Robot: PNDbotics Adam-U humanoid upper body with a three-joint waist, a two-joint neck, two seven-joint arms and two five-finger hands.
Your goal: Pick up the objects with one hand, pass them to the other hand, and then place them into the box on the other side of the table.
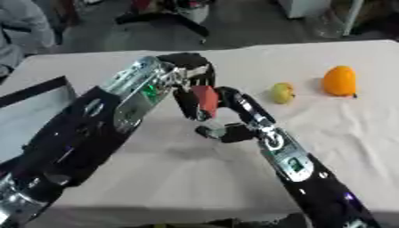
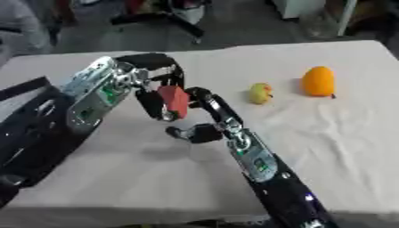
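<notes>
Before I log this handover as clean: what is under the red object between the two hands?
Below the red object, which both the left hand and right hand touch above the table, lies white tablecloth. The right hand's thumb covers a patch there.

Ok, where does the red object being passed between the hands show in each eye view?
Left eye view: red object centre, slightly above the middle, between both hands.
Right eye view: red object left of centre.
Shared landmark: orange fruit on the table's right side.
</notes>
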